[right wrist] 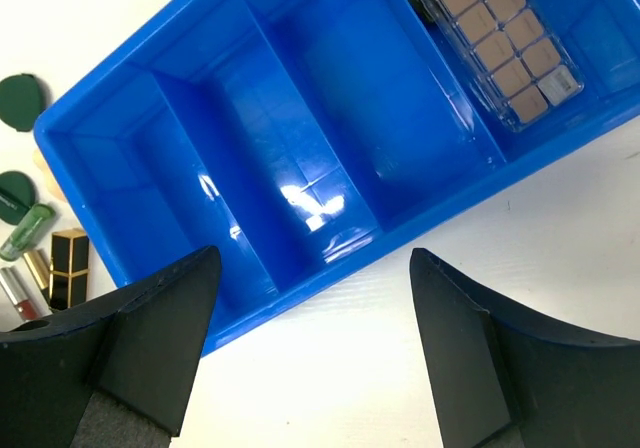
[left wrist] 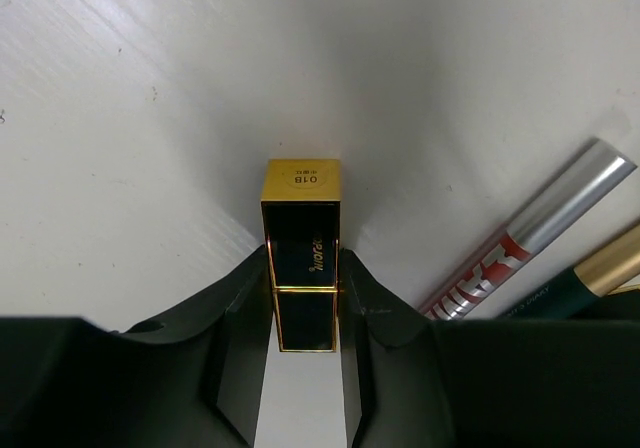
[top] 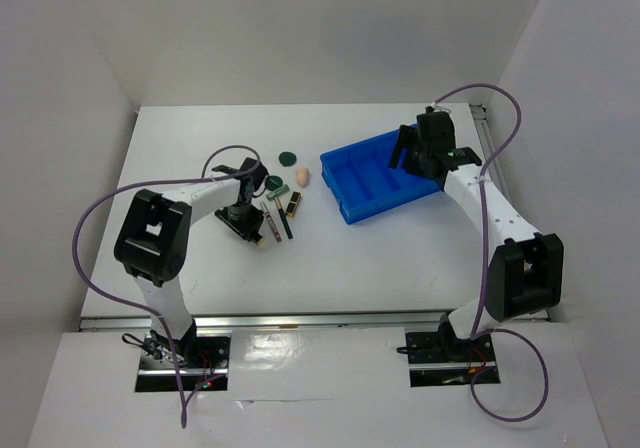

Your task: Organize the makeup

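Observation:
My left gripper is down at the left end of the makeup cluster. In the left wrist view it is shut on a black-gold lipstick tube that lies on the table, one finger against each side. A silver-red tube and a green-gold pencil lie to its right. A second lipstick, a peach sponge, two dark green compacts and thin pencils lie nearby. My right gripper is open and empty above the blue tray's edge. A greyish-pink palette lies in one tray compartment.
The blue divided tray stands at the back right of the white table, and its other compartments show nothing inside. White walls enclose the table on the left, the back and the right. The left arm's cable loops over the table's left side.

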